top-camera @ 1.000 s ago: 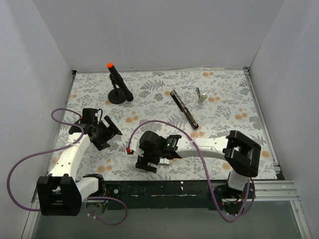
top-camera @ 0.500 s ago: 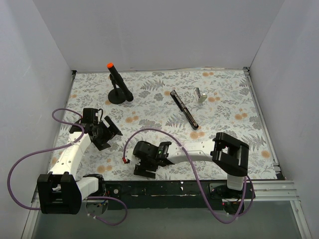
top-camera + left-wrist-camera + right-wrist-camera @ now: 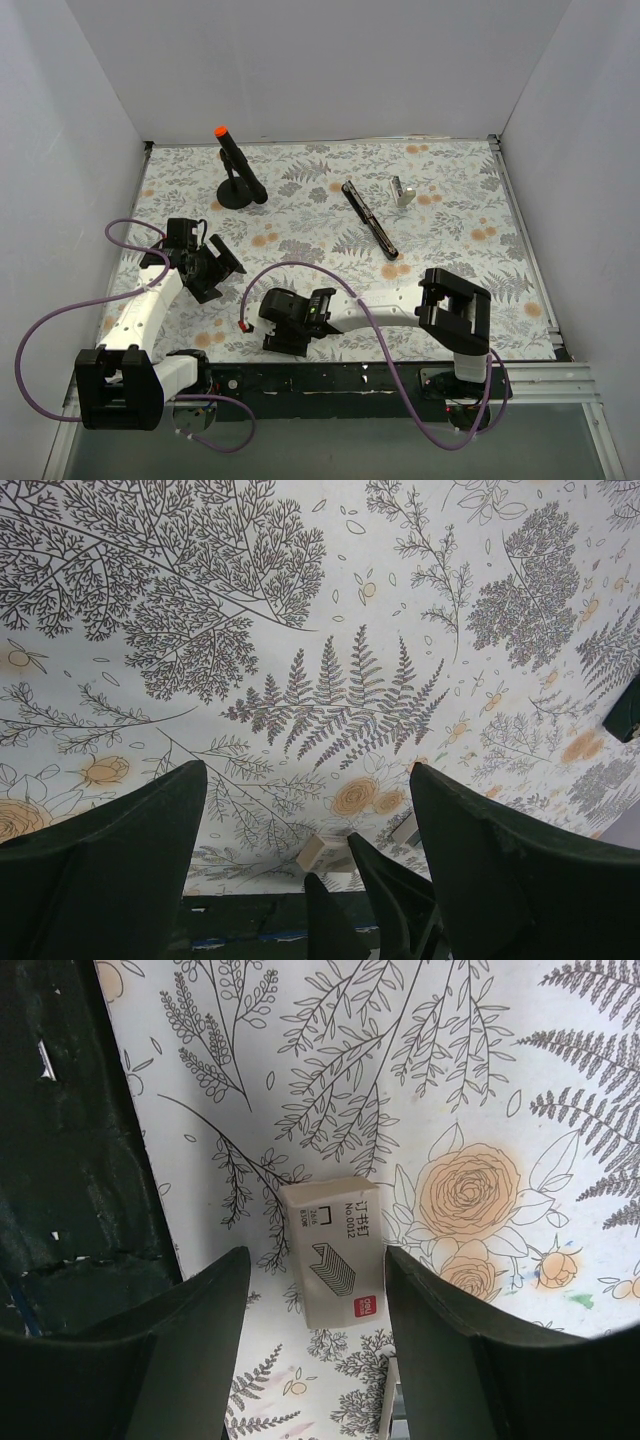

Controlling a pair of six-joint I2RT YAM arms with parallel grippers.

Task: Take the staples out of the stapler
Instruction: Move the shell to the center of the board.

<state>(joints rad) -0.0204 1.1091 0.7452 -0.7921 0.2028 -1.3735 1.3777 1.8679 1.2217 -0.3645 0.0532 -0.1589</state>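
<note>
- Stapler (image 3: 370,220) lies flat on the floral table (image 3: 470,215), in its far right part, well apart from both arms.
- Its long axis runs diagonally, one end pointing far-left, the other near-right.
- A small silver piece (image 3: 402,190) lies near it.
- Left gripper (image 3: 215,270) hangs wide open over bare table.
- Right gripper (image 3: 315,1260), jaws apart, straddles a small staple box (image 3: 330,1252) near the front edge, gripping nothing.
</note>
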